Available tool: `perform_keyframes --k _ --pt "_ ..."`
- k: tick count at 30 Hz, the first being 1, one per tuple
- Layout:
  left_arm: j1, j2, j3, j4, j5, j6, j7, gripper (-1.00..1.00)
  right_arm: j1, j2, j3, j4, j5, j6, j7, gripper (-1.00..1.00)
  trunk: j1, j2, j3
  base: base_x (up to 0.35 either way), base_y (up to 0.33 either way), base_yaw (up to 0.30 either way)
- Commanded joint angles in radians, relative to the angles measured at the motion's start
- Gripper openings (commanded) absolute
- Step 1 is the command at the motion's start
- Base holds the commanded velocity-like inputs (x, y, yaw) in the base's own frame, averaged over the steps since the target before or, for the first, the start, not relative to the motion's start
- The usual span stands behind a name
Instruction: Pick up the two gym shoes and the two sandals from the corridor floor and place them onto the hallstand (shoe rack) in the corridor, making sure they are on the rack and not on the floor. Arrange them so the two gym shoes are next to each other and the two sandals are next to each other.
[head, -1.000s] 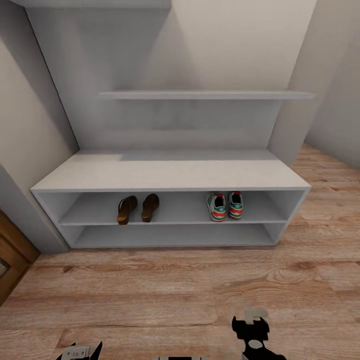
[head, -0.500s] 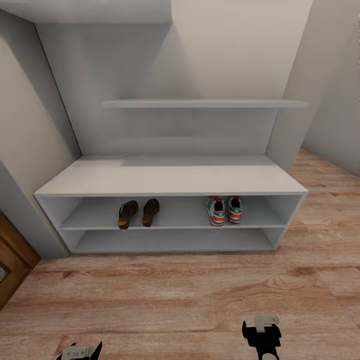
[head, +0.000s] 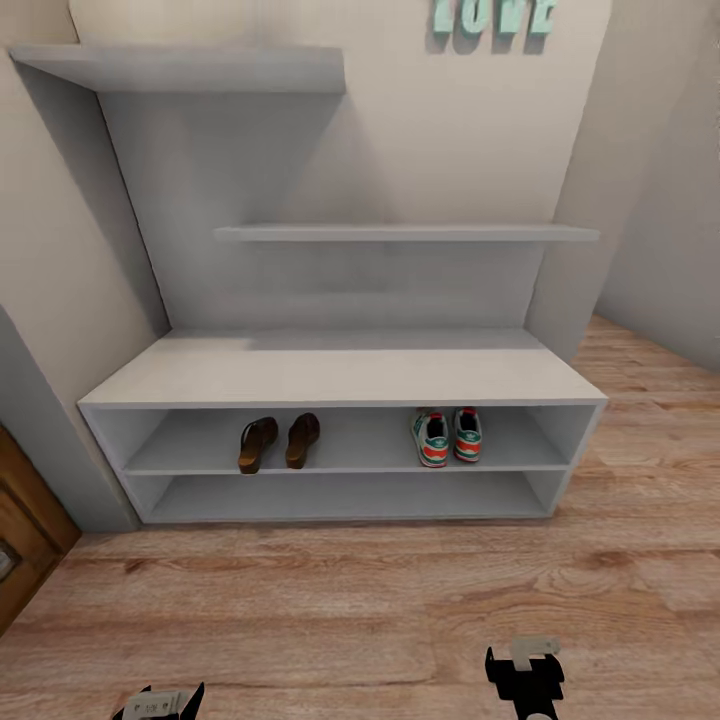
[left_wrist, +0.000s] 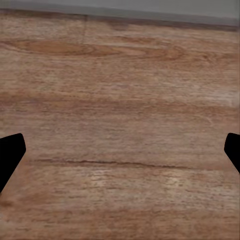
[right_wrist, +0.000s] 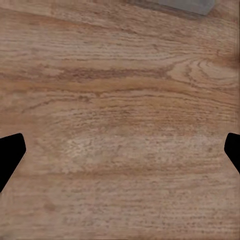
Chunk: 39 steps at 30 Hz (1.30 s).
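The two sandals (head: 278, 443) lie side by side on the upper open shelf of the pale grey hallstand (head: 340, 370), left of middle. On the same shelf, right of middle, the two gym shoes (head: 449, 437) stand next to each other, heels toward me. My left gripper (head: 160, 703) and right gripper (head: 524, 672) hang low over the corridor floor (head: 350, 600), well short of the rack. In the left wrist view the left gripper (left_wrist: 120, 155) is open over bare planks. The right gripper (right_wrist: 120, 155) is likewise open over planks in the right wrist view.
A brown wooden door (head: 25, 540) stands at the left beside the rack. Two stepped wall shelves (head: 400, 232) hang above the bench, with teal letters (head: 492, 15) on the wall. A grey wall (head: 670, 200) closes the right side.
The camera has tilted up, so the rack sits lower in the picture and the teal letters have come into view. The shoes have not moved. The right gripper has drawn back slightly.
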Motion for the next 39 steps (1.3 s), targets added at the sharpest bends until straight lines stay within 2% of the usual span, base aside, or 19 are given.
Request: perform_keyframes --k 1,6,18,39 --pt "-0.001 0.000 0.002 0.001 0.010 0.000 -0.010 1.00 0.000 0.001 -0.005 0.001 0.010 -0.002 -0.004 1.00 -0.001 0.000 0.003 0.000 0.000 0.000" --pt "-0.001 0.000 0.002 0.002 0.010 0.000 -0.005 1.00 0.015 0.006 -0.006 0.001 0.008 -0.004 -0.003 1.00 -0.003 0.001 0.022 0.000 0.000 -0.035" --pt "-0.001 -0.002 0.003 0.016 0.010 0.000 -0.003 1.00 0.024 0.013 -0.006 0.006 0.012 -0.001 -0.003 1.00 -0.049 0.084 0.060 0.000 0.000 -0.007" --pt "-0.001 -0.002 0.004 0.023 0.010 0.000 -0.003 1.00 0.087 0.014 -0.006 0.028 0.012 0.002 -0.003 1.00 -0.129 0.231 0.126 0.000 0.000 0.000"
